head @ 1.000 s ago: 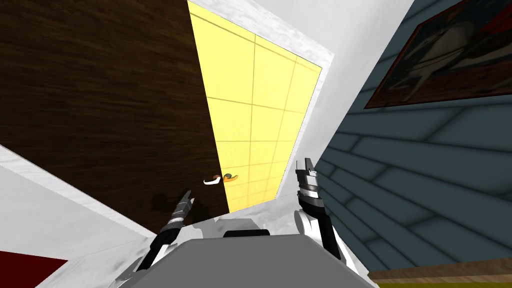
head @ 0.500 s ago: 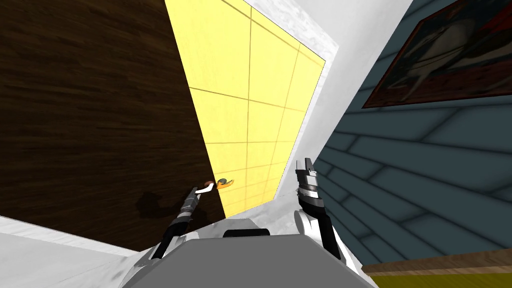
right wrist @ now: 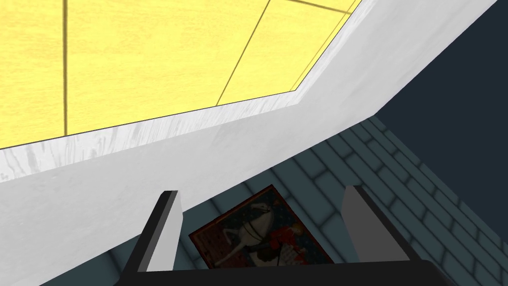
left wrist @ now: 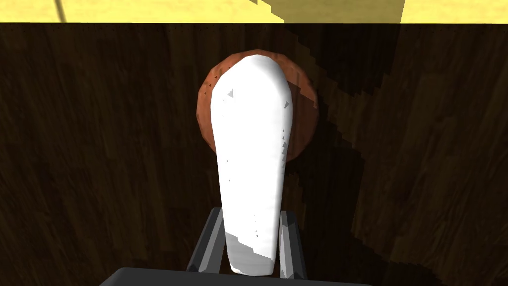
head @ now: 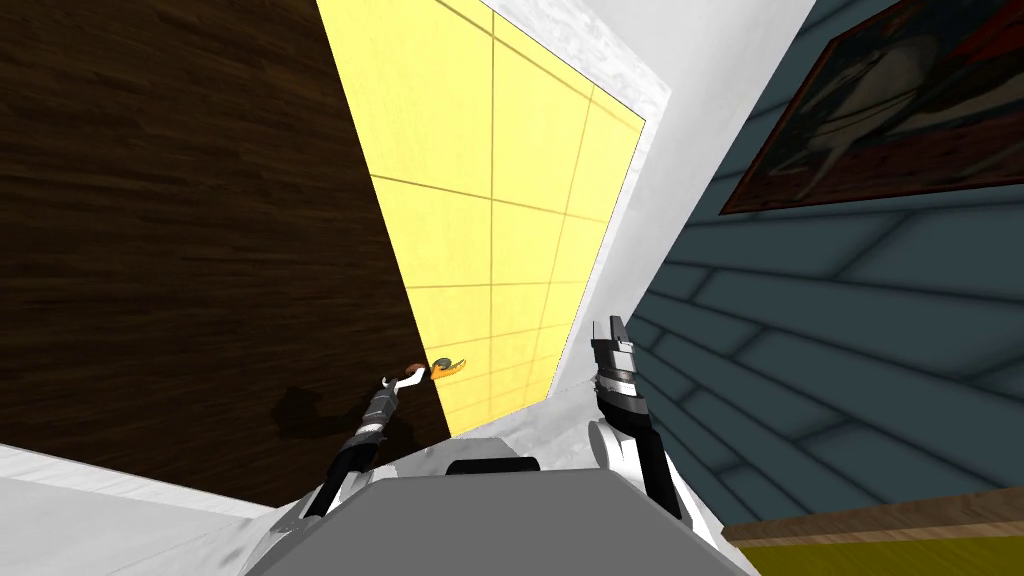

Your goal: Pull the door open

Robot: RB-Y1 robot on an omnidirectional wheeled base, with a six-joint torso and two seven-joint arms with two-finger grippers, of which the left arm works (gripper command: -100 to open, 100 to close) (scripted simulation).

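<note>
While left tool (left wrist: 252, 214) clamps white handle (left wrist: 250, 149), door (head: 180, 250) closed

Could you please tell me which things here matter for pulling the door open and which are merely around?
Job: dark wooden door, its white lever handle, left tool shut on that handle.
Just around: right tool, open and idle; framed picture; blue-grey brick wall; yellow tiled surface.
</note>
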